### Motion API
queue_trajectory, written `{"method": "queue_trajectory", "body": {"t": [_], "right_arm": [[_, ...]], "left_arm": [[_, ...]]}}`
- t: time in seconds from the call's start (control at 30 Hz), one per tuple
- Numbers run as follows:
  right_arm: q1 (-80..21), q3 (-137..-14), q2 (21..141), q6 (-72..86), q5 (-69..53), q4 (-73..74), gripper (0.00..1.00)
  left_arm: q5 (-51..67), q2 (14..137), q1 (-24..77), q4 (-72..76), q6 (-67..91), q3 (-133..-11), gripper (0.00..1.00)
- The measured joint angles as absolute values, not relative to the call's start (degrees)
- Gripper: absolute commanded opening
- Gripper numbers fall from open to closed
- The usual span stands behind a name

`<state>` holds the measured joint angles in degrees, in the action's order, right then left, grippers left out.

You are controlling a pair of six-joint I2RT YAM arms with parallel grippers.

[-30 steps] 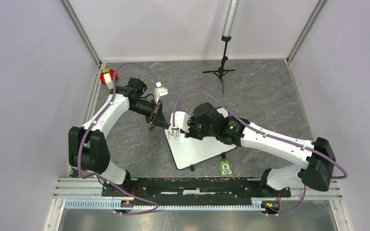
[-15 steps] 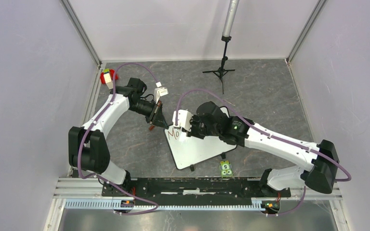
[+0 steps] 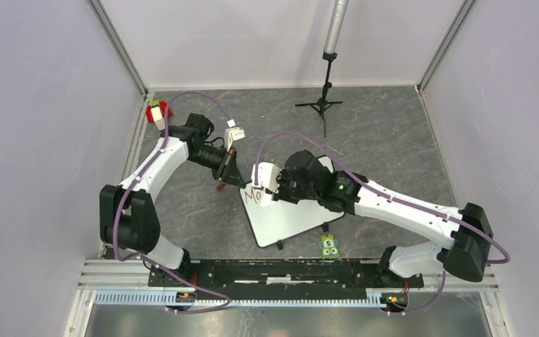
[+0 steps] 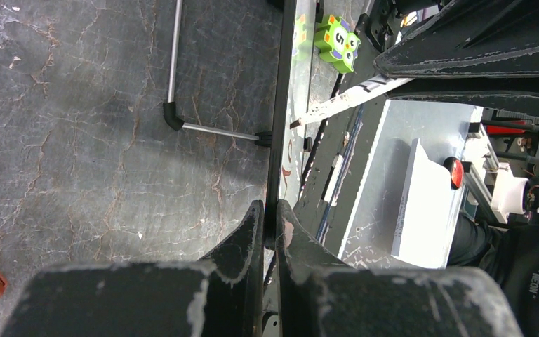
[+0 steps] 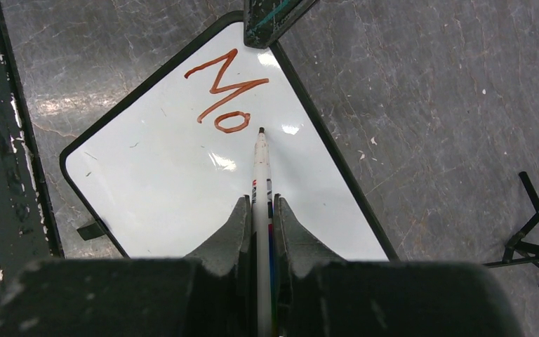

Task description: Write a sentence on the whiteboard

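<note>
The whiteboard lies tilted on the grey table. The sentence stands as reddish-brown "Mo" at the board's top corner, and it also shows in the top view. My left gripper is shut on the board's black rim at that corner; in the left wrist view the rim runs edge-on between the fingers. My right gripper is shut on a white marker. The marker's tip rests at the board just right of the "o".
A green number block lies near the board's front edge. A small brown-red cap lies left of the board. A black tripod stand rises at the back. A red object sits at the back left wall.
My right gripper with the marker has shifted a little to the right along the board. The left arm and the board have not moved.
</note>
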<state>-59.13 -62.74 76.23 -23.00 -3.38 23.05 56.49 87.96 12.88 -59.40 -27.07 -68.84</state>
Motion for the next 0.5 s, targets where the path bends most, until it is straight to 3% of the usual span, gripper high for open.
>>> {"method": "queue_trajectory", "body": {"t": [0.5], "right_arm": [[-59.2,-59.0,74.7,-23.0,-4.8,22.3,0.0]], "left_arm": [[56.0,88.0,13.0,-59.2,-27.0,-68.8,0.02]]}}
